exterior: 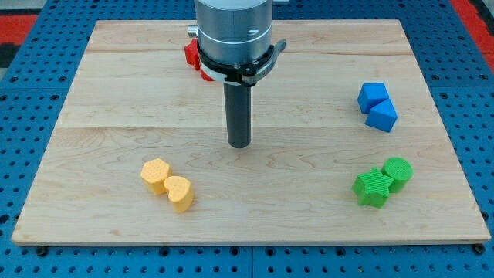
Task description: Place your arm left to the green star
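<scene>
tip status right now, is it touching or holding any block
My tip: no gripper, holds nothing, touches no block; it stands mid-board, well to the view's left of the green star.

This looks like a robotics lab bench set up for pushing trials rather than any home or shop. A pale wooden tabletop (pixel 116 85), made of joined planks, lies on a blue perforated metal base (pixel 31 259) with regular rows of mounting holes, the kind used for fixing equipment. A red panel (pixel 19 19) shows at the far left corner. A grey machined arm housing (pixel 233 31) hangs over the board. The small 3D-printed plastic shapes, such as the yellow blocks (pixel 168 185), are test props, not household goods.
</scene>
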`<move>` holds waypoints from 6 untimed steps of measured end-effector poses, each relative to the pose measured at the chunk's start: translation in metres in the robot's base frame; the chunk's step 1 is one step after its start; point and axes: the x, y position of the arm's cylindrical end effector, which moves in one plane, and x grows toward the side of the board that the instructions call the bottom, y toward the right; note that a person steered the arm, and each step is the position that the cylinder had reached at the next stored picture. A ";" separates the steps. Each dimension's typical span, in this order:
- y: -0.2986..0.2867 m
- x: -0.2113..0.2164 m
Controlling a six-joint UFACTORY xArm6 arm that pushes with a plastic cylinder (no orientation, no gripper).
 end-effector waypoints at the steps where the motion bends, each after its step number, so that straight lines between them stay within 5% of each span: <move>1: 0.000 0.000; 6: 0.052 0.029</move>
